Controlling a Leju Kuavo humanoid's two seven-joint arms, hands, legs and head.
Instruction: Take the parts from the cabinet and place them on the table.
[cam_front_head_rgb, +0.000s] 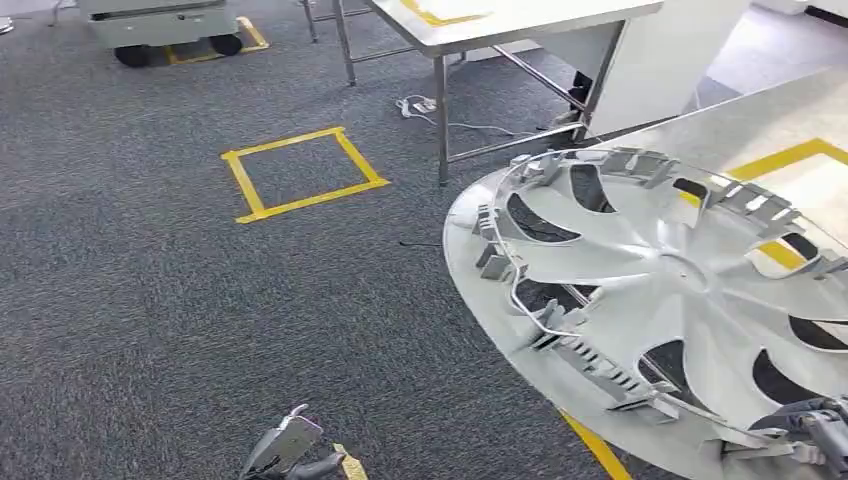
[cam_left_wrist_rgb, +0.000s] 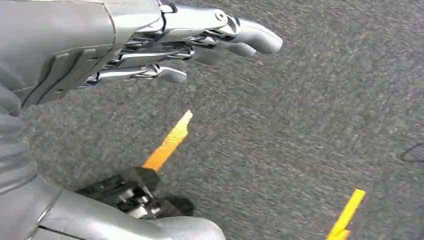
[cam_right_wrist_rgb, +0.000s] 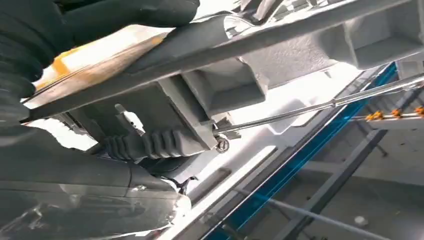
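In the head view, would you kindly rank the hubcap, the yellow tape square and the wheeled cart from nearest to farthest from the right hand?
1. Hubcap: held at its rim by the right hand, lower right.
2. Tape square: on the carpet, centre left.
3. Wheeled cart: top left, far end of the floor.

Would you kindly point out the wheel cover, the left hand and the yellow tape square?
wheel cover (cam_front_head_rgb: 690, 275), head view, central hub.
left hand (cam_left_wrist_rgb: 165, 47), left wrist view, middle of the fingers.
yellow tape square (cam_front_head_rgb: 246, 188), head view, left strip.
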